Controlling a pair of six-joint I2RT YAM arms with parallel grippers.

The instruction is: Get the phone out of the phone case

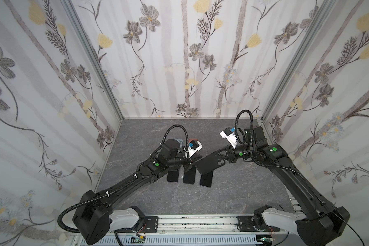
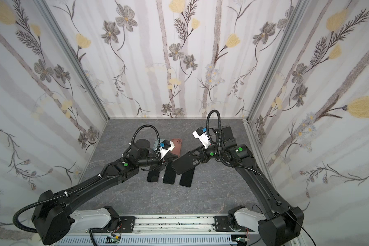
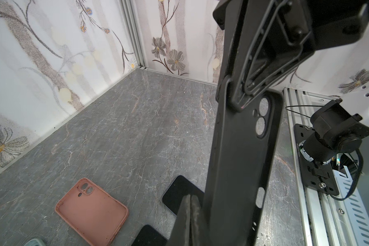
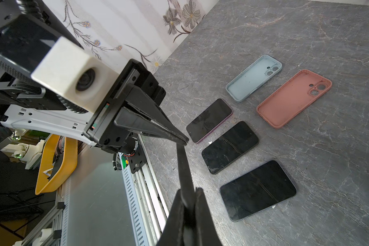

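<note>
While your left gripper [image 3: 189, 198] has its jaws pressed together at the plain end of the black case [image 1: 210, 163], you cannot tell whether it nips the rim or only touches it. The case hangs in the air between the arms, above the table [image 1: 243, 191]. Its long axis runs across from the left gripper to the right one, with the lens end toward the right.

In the left wrist view grey shows through the lens holes, so judge the case empty and the phone already out. The phone is probably one of the three lying screen-up just beneath: the left phone [image 1: 172, 176], the middle phone [image 1: 189, 176] or the right phone [image 1: 206, 180].

Your right gripper [image 4: 189, 191] is clamped on the case's edge beside the lens holes, so it has the surer hold. If you set the case down, carry it along its own axis, clear of the phones.
</note>
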